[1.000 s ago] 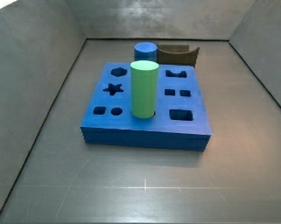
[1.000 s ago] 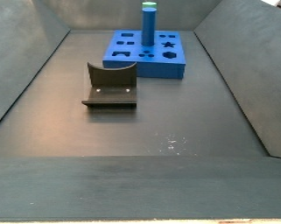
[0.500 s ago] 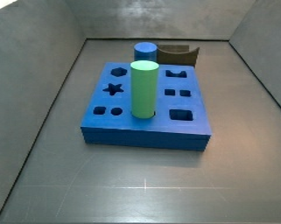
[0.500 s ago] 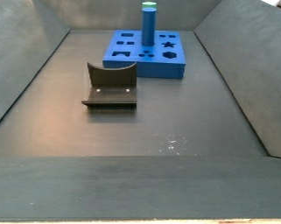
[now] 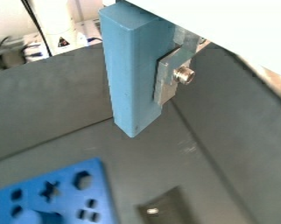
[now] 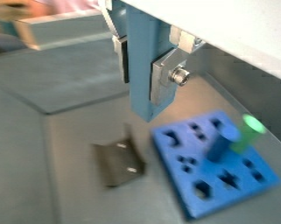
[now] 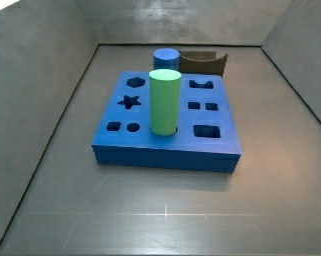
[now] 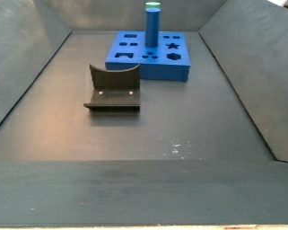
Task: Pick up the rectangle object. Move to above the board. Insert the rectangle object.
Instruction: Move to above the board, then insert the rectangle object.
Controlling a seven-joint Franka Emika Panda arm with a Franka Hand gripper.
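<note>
Saw a green cylinder (image 7: 164, 100) standing upright, just in front of a darker blue cylinder (image 7: 166, 59), also upright. Found the fixture (image 8: 112, 87) resting on the gray floor (image 8: 170, 135), apart from both cylinders.

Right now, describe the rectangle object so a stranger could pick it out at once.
Find the board on the floor; high above it hangs the gripper. Clamped between its silver fingers is the rectangle object, a light-blue flat-faced bar, unlike the round green cylinder and blue cylinder.

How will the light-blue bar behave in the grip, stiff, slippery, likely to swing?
Likely stiff: the rectangle object hangs straight with flat faces. The gripper, high above the board, clamps around its middle, so it may pivot if bumped. Smooth faces might slip.
</note>
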